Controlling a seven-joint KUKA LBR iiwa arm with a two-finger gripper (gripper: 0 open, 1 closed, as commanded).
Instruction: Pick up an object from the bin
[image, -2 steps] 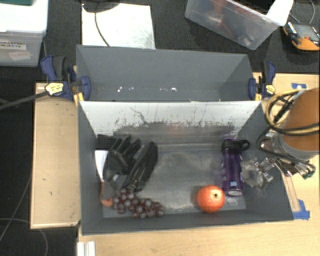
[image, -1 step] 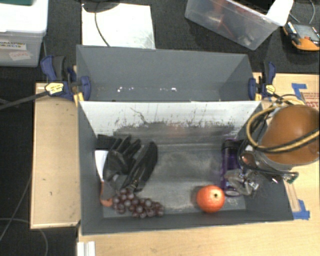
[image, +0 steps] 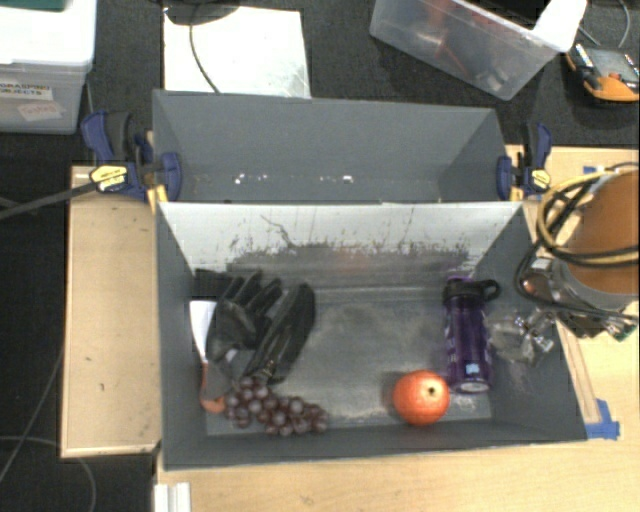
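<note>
gripper (image: 527, 338) at right wall, just beside bottle (image: 467, 345) | grip state: cannot tell | bottle is nearest, so likely target

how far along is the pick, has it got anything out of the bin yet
Done: nothing yet. The black glove, purple grapes, red apple and purple bottle all lie on the floor of the bin. In hand: the gripper sits low at the bin's right side, just right of the bottle. Left: close on one thing and lift it out.
</note>
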